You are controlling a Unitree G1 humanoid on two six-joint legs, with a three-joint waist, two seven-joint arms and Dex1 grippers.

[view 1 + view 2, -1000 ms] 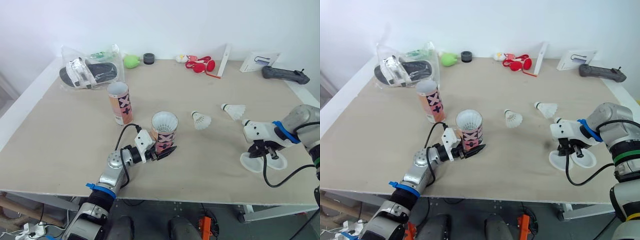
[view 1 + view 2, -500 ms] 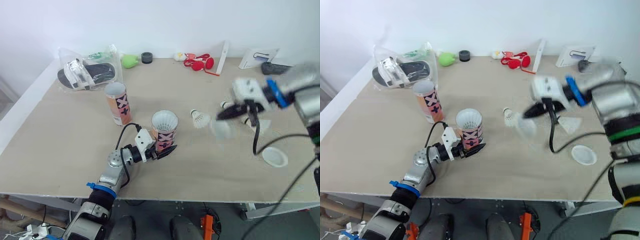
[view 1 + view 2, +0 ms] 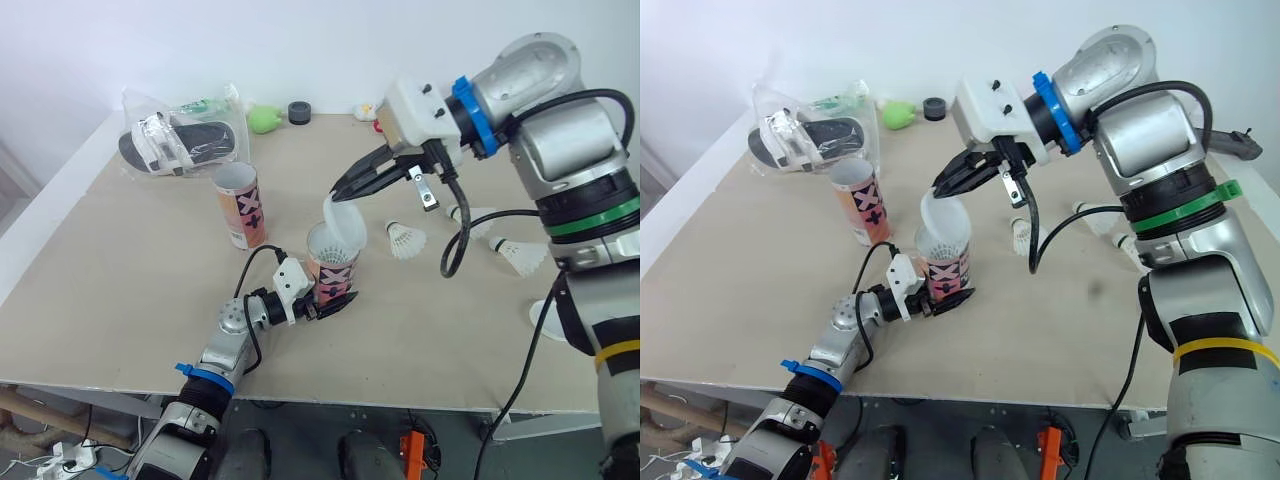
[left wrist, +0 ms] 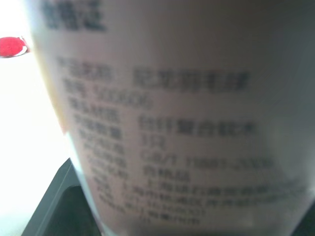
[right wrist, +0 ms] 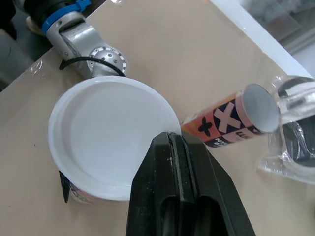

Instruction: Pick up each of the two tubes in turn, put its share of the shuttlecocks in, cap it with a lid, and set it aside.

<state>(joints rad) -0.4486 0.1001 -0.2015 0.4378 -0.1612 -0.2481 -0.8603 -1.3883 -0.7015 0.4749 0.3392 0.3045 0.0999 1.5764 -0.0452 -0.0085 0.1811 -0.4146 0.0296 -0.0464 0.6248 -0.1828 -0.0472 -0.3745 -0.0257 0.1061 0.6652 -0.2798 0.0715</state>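
Pale wooden table (image 3: 120, 280), centre frame: the left hand (image 3: 325, 302) is clamped on an upright tube (image 3: 333, 272), while the right hand (image 3: 338, 193) pinches a white lid (image 3: 343, 216) by its rim, tilted just above the tube's mouth. A second tube (image 3: 240, 205) stands to the upper left.

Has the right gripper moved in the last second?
Yes. The right gripper, pinching a lid, swung left past the loose shuttlecocks to above the held tube.

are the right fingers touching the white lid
Touching. The right wrist view shows the fingers of the right gripper shut on the rim of the white lid, with no gap.
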